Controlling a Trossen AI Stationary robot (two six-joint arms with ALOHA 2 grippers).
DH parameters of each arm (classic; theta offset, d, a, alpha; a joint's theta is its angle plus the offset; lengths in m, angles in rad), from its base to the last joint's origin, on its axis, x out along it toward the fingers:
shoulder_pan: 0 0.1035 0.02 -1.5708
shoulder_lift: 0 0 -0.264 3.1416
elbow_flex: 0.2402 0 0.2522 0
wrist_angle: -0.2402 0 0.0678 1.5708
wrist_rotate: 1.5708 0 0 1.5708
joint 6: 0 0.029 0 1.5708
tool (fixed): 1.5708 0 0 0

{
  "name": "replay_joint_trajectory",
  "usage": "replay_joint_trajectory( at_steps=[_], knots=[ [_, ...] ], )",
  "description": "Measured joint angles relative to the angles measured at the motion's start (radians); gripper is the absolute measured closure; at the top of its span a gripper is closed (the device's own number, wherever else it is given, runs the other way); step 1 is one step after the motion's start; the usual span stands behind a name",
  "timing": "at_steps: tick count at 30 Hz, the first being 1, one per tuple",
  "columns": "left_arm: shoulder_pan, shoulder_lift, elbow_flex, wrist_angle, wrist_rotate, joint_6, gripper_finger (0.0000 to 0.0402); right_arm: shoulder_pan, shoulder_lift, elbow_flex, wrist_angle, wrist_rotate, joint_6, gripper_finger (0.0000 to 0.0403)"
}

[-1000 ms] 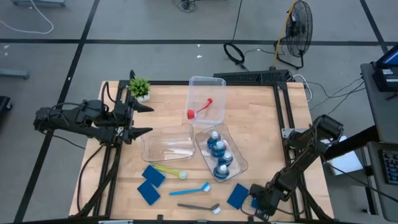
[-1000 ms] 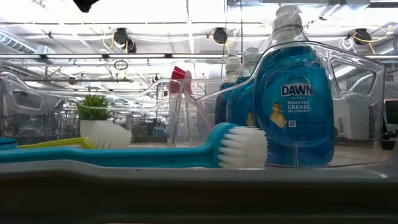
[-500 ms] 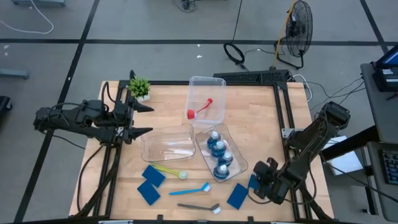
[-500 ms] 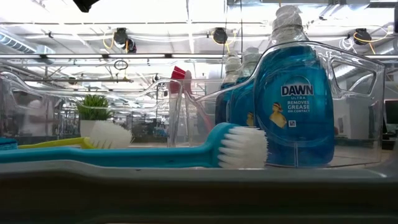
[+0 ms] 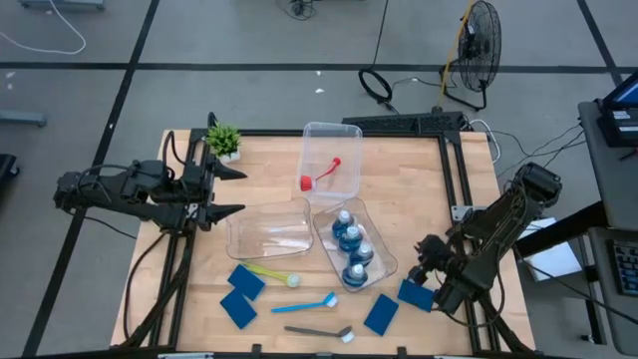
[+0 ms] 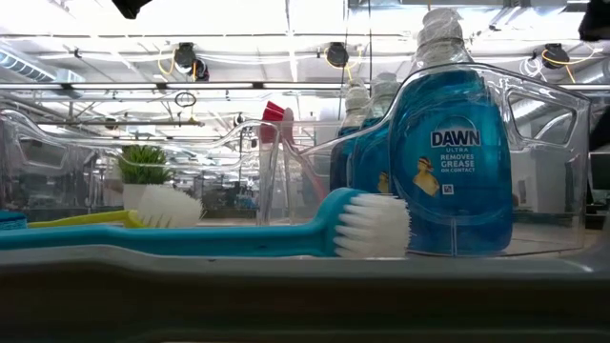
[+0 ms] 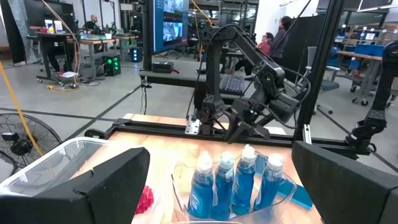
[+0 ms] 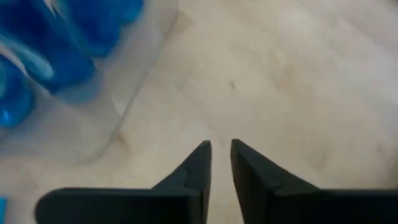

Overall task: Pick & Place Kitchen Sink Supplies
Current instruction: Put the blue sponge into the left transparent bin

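Jaws of the right gripper [image 8: 221, 146] stand barely parted, holding nothing, over bare counter [image 5: 419, 189] beside the bottles' bin [image 5: 384, 261]; left gripper [image 5: 227, 190] waits wide open. Sponges [image 5: 381, 313] lie near the front edge.

A small green potted plant [image 5: 224, 140] and three clear plastic rectangular bins [image 5: 332, 160] stand on the light wooden bench [image 5: 419, 199].

Left end effector [image 5: 227, 190] gapes wide; right end effector [image 8: 221, 144] shows a narrow gap.
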Motion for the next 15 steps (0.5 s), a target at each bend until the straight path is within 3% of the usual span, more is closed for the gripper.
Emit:
replay_joint_trajectory(
  at_steps=[4, 8, 10, 15],
  knots=[
    [0.000, 0.000, 0.000, 0.000, 0.000, 0.000, 0.0005, 0.001, -0.020, 0.000, 0.010, 0.069, -0.088, 0.0302],
    [0.000, 0.000, 0.000, 0.000, 0.000, 0.000, 0.0005, 0.001, -0.048, 0.000, 0.079, 0.046, -0.254, 0.0230],
    [0.000, 0.000, 0.000, 0.000, 0.000, 0.000, 0.0005, -0.001, -0.058, 0.000, 0.133, -0.040, -0.360, 0.0189],
    [0.000, 0.000, 0.000, 0.000, 0.000, 0.000, 0.0005, -0.028, -0.036, 0.000, 0.215, -0.444, -0.420, 0.0109]
  ],
)
